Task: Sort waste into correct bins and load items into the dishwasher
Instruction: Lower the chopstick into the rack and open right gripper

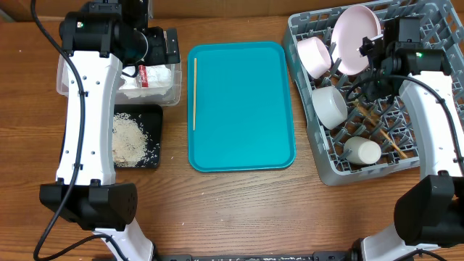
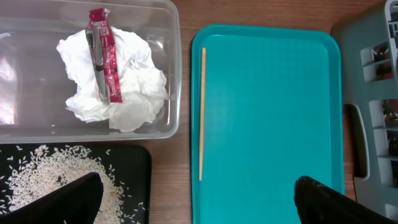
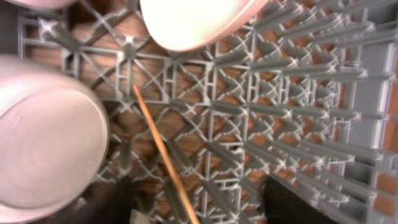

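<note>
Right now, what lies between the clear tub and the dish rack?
The teal tray, with one chopstick lying along its left edge. The overhead view shows it.

FREE: flat teal plastic serving tray (image 1: 243, 109), bare from centre to 3 o'clock | BLOCK: thin wooden chopstick (image 1: 194, 94) along its 9 o'clock edge | BLOCK: square grey plastic pegged dish rack (image 1: 362, 174) at tray's 3 o'clock, its 12 o'clock crowded by tilted pale pink round plate (image 1: 355, 36)
</note>
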Robot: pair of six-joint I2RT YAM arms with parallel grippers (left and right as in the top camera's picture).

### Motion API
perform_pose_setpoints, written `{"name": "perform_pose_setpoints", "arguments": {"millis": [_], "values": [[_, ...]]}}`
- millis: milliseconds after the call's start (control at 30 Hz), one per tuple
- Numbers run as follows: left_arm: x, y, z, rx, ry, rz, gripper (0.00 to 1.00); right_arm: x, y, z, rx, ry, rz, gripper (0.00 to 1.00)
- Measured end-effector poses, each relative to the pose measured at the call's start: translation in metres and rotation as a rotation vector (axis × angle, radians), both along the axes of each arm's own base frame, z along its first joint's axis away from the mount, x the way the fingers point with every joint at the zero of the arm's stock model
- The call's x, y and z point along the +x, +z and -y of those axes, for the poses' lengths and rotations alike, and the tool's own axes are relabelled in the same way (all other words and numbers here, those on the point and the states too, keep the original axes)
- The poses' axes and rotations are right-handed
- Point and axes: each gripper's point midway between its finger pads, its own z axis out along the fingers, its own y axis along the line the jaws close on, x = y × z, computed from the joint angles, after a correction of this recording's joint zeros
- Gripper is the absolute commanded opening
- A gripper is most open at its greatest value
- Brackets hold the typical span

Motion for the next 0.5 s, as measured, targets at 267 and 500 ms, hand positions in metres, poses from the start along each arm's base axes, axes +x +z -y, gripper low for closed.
{"name": "perform_pose_setpoints", "arguments": {"millis": [267,500], "values": [[0.000,0.000,0.000,0.000,0.000,0.000,1.00,0.003,0.030,-0.035,0.211,0.019,0.104,1.00],[0.000,0.000,0.000,0.000,0.000,0.000,1.00,0.010,0.100,-0.102,0.641,0.083,0.287,1.00]]}}
